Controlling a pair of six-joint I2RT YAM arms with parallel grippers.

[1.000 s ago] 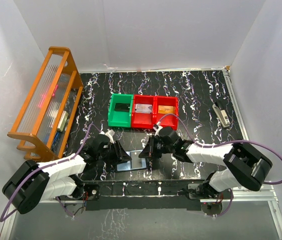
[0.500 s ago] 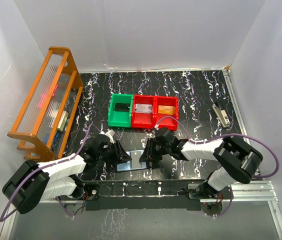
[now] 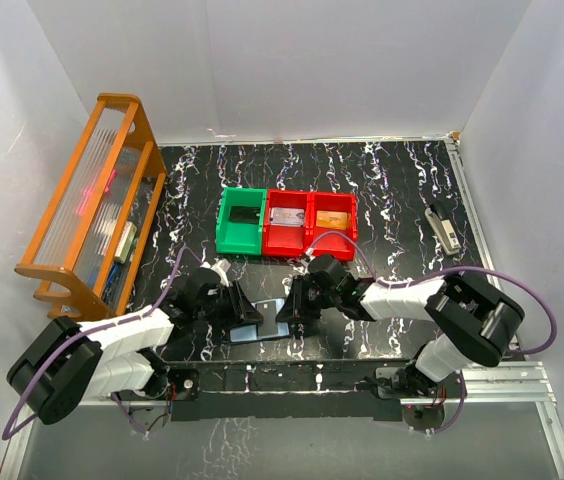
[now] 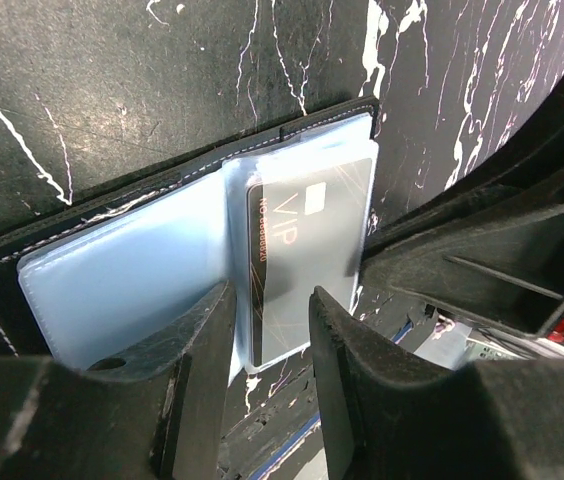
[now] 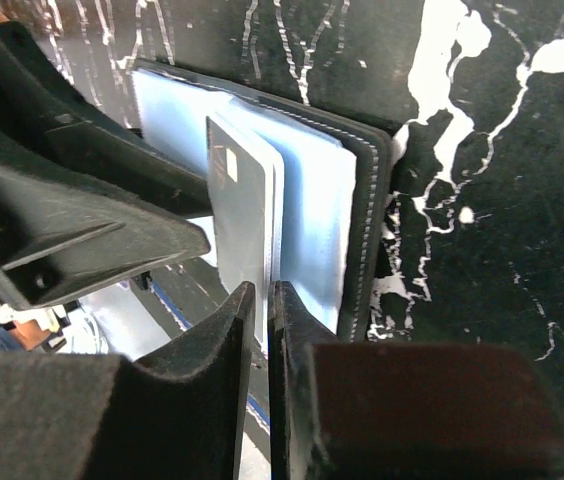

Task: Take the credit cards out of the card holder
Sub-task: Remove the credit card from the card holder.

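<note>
Black matte plastic forms the right claw [image 5: 262,300], its blunt fingers [image 5: 217,330] almost together with only a slit between them. The near edge of the black card [image 4: 307,260] sits pinched in that slit. The left claw [image 4: 270,298] stands part open and grips nothing. Its two fingers [image 4: 202,350] straddle the fold and press down on the card holder [image 4: 132,270].

The black card is thin and glossy, lettered "VIP", with a small pale square near one corner. It lies along the holder's panel just beside the fold. The holder is spread flat, with a dark stitched cover outside and two smooth light-blue panels inside. It lies by the near edge of the tabletop [image 3: 392,190], about midway along it; the top is black stone-look with white veins.

Further out, three square plastic bins stand touching in a row at mid-tabletop. The green bin [image 3: 224,232] holds a dark card [image 3: 241,213], the middle red bin [image 3: 284,240] a pale card [image 3: 285,215], and the right red bin [image 3: 332,238] an orange card [image 3: 333,218]. An orange wooden rack [image 3: 102,110] lines the left edge.
</note>
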